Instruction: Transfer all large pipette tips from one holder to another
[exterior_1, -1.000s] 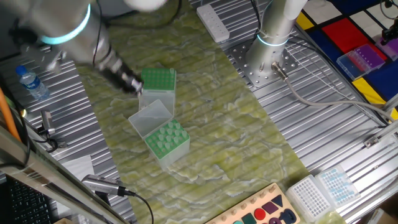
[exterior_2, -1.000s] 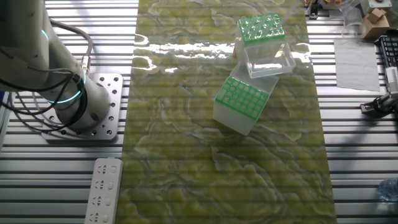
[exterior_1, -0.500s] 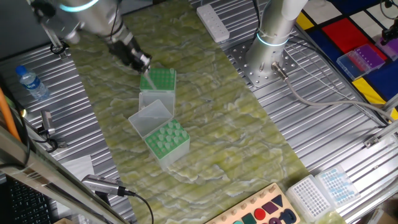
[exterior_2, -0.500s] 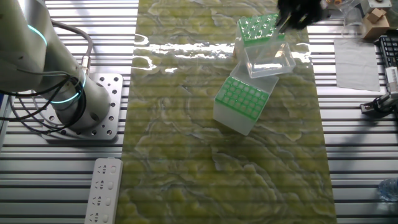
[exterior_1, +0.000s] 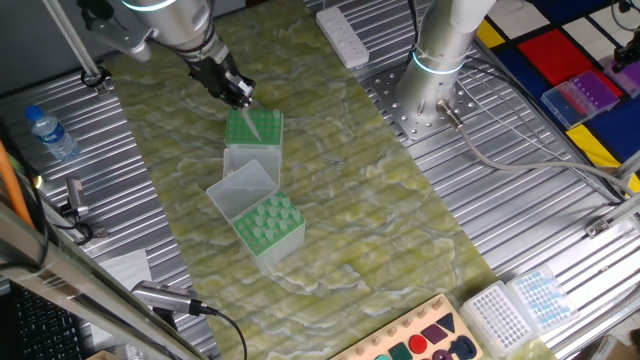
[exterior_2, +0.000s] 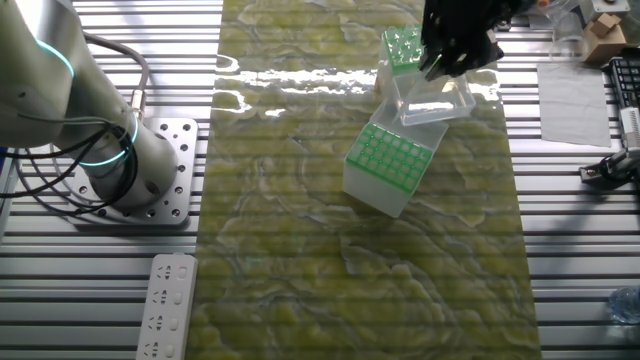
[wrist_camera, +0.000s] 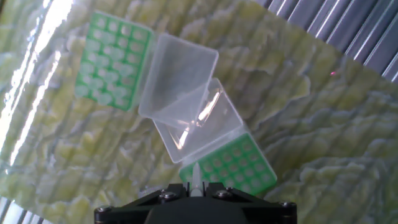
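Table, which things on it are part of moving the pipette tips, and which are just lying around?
Part of the job: gripper, the pipette tip it holds, tip-filled green holder, second green holder under the gripper.
Lying about: water bottle, power strip, purple rack, shape board.

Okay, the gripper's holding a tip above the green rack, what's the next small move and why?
Probably lower straight down, guiding the tip into an open hole. The gripper hangs over the far rack with the tip pointing down at its green top, seemingly not yet seated. I can't tell which hole is under it, so go slowly.
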